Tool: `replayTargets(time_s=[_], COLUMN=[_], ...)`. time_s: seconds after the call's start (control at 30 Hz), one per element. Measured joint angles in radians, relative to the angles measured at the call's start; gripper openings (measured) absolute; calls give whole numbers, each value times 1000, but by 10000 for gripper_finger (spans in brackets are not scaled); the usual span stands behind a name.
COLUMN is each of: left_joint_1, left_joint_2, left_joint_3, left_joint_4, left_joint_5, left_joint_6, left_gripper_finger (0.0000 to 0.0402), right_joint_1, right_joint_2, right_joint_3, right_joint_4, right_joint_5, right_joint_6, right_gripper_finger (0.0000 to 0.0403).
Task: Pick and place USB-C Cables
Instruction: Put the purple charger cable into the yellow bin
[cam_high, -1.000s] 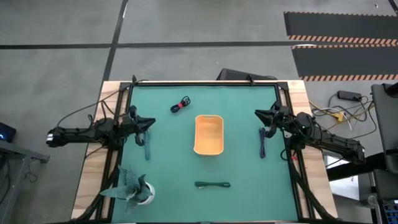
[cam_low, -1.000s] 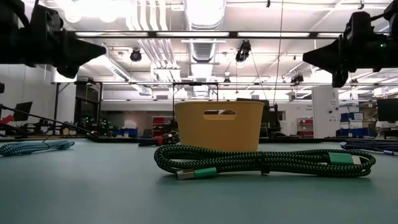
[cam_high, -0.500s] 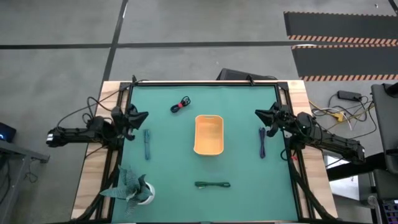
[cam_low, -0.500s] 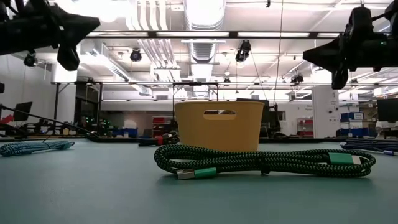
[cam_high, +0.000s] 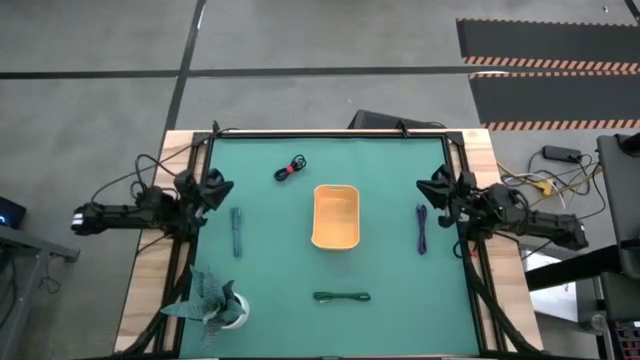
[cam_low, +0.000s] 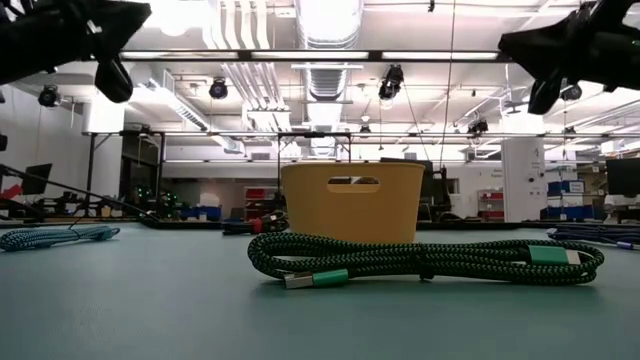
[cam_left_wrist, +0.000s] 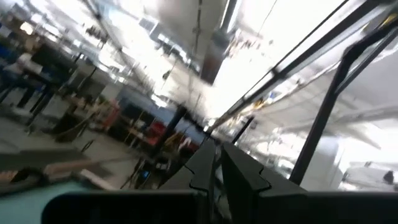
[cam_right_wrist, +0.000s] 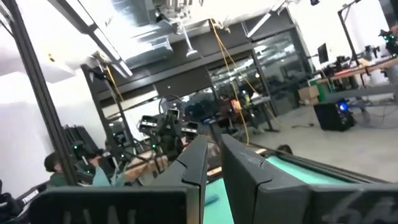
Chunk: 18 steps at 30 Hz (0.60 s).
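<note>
Green mat (cam_high: 380, 250) covers the table top, flat and matte, with pale wood edges showing at both sides in the high view.

Orange tray (cam_high: 335, 216) sits just right of centre: smooth plastic, rounded-rectangle tub with a slot handle visible in the low view (cam_low: 352, 201). Nothing visible inside from above.

Four cables, all flat on the mat, none in the tray:
- red-and-black cable (cam_high: 290, 168): small loose coil, upper centre-left, just up-left of the tray.
- light blue cable (cam_high: 236, 230): straight narrow bundle, left of the tray, near the left gripper; in the low view it shows at far left (cam_low: 55, 237), braided.
- purple cable (cam_high: 421, 228): straight narrow bundle, right of the tray, just beside the right gripper.
- dark green cable (cam_high: 341, 296): folded flat bundle, lower centre below the tray; in the low view it fills the foreground (cam_low: 425, 257), woven braid, green metallic plugs.

Teal folded-paper plant (cam_high: 212, 299) in a white pot, lower left.

Left gripper (cam_high: 216, 186) is at the mat's left edge, arm reaching in from the left, raised off the mat, wrist tilted upward toward the ceiling. Fingers nearly together, a thin gap, holding nothing.

Right gripper (cam_high: 436, 187) is at the mat's right edge, arm coming in from the right, also raised and tilted up. Fingers narrow, a small gap, empty.
</note>
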Motion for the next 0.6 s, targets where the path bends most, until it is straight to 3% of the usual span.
replayTargets(time_s=[0.23,0.6], left_joint_1=[0,0], left_joint_2=[59,154], left_joint_3=[3,50], left_joint_4=[245,272], left_joint_5=[1,-54], left_joint_6=[257,715], left_gripper_finger=[12,12], right_joint_1=[62,67], right_joint_2=[86,301], right_joint_3=[0,0], right_joint_4=[96,283], right_joint_5=[72,119], right_joint_6=[-63,-69], right_gripper_finger=[36,36])
